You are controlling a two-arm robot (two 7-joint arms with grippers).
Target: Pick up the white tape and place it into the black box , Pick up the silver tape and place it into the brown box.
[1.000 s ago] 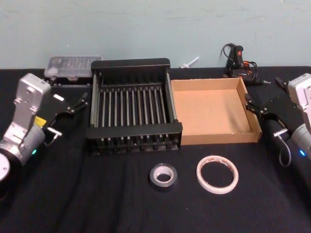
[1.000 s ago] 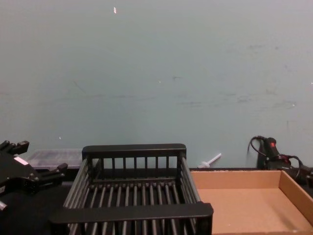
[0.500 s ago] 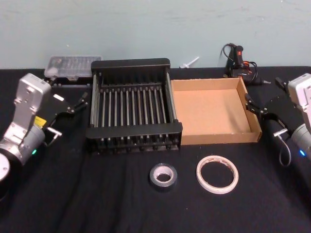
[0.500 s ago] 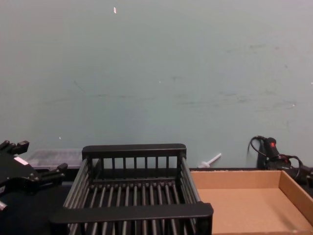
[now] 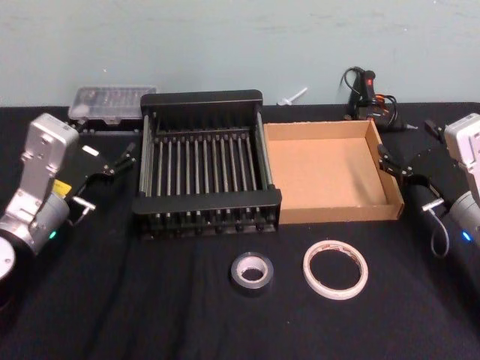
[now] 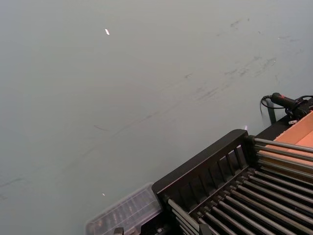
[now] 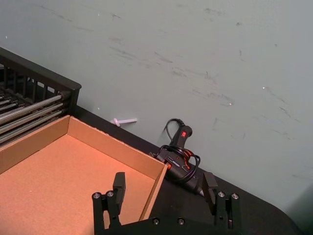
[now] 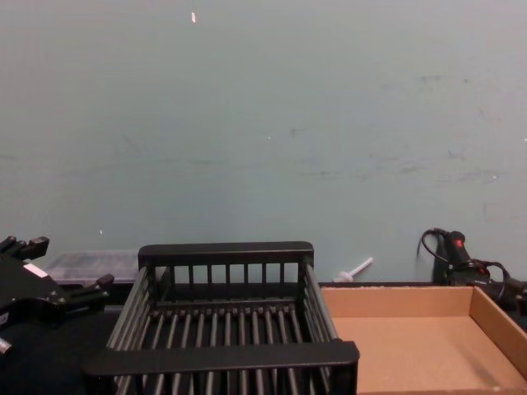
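Both grippers' jaws stood apart and empty, the left gripper (image 5: 112,159) just left of the black box (image 5: 202,99), the right gripper (image 5: 411,156) just right of the brown box (image 5: 339,212). The two boxes sat side by side, touching. Nearer the robot, the white tape (image 5: 335,268) lay flat beside the smaller silver tape (image 5: 251,272).

Light is soft and even, falling from above with no hard shadows. The black surface (image 5: 150,300) swallows detail and stays matte, without glare. The wall (image 8: 263,123) reads dull and flatly lit. The brown box (image 5: 330,176) is brighter than the black one. Fine detail looks slightly grainy.
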